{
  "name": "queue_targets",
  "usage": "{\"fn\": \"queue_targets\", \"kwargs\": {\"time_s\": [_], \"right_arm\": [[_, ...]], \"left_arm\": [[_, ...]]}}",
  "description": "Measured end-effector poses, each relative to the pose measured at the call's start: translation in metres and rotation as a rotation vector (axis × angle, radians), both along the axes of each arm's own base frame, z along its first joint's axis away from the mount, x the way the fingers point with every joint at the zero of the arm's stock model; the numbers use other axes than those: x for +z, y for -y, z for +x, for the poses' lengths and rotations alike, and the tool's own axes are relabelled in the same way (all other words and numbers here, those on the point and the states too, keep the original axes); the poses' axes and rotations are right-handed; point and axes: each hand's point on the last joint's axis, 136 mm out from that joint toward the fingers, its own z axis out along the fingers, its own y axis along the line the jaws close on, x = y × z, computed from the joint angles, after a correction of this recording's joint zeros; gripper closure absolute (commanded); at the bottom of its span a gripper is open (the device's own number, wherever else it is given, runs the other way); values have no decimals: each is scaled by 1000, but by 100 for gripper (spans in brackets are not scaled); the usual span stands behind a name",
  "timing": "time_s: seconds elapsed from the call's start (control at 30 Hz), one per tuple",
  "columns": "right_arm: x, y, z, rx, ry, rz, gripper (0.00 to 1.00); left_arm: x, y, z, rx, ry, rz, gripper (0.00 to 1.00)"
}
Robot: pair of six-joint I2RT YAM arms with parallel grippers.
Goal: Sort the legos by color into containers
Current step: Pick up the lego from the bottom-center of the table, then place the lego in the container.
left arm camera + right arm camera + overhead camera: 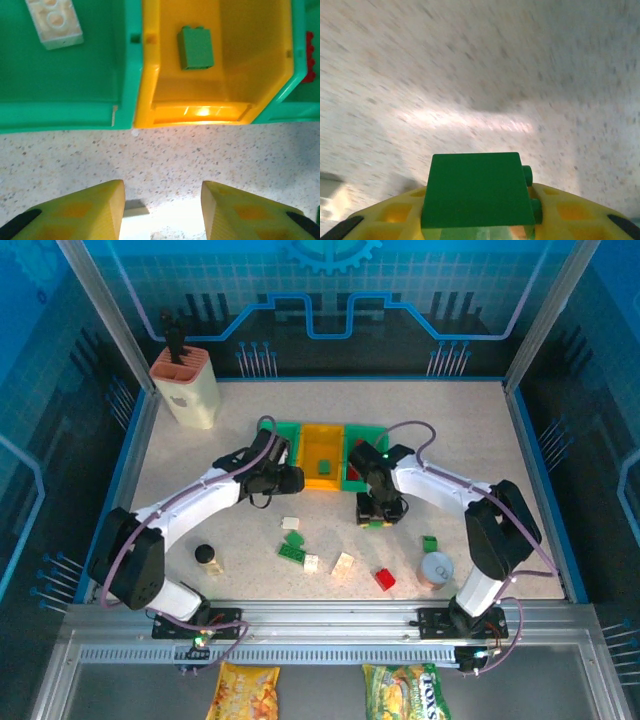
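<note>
Three joined bins stand mid-table: left green bin [288,430], yellow bin [322,436], right green bin [358,480]. In the left wrist view a cream brick [54,21] lies in the left green bin [60,75], a green brick [196,47] in the yellow bin [250,65], and red bricks [310,57] in the right one. My left gripper [162,210] is open over bare table just in front of the bins. My right gripper [376,516] is shut on a green brick [476,192] in front of the right bin. Loose green [293,545], cream [342,562] and red [384,579] bricks lie nearer the front.
A beige knife block [188,387] stands at the back left. A small dark bottle [206,557] sits front left and a grey can [435,568] front right, with a green brick [429,543] beside it. Blue walls border the table.
</note>
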Motion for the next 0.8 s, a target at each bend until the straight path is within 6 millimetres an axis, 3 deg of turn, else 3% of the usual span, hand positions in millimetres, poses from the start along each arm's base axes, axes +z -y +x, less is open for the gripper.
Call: {"fn": "queue_targets", "kwargs": {"time_s": [0.43, 0.57, 0.8], "right_arm": [[42, -84, 104, 90, 154, 139, 59], [53, -107, 131, 100, 201, 190, 59], [47, -130, 154, 103, 209, 231, 59]], "left_arm": [[-32, -27, -44, 55, -87, 32, 55], [-33, -32, -54, 75, -95, 23, 55], [-32, -38, -65, 95, -104, 16, 55]]}}
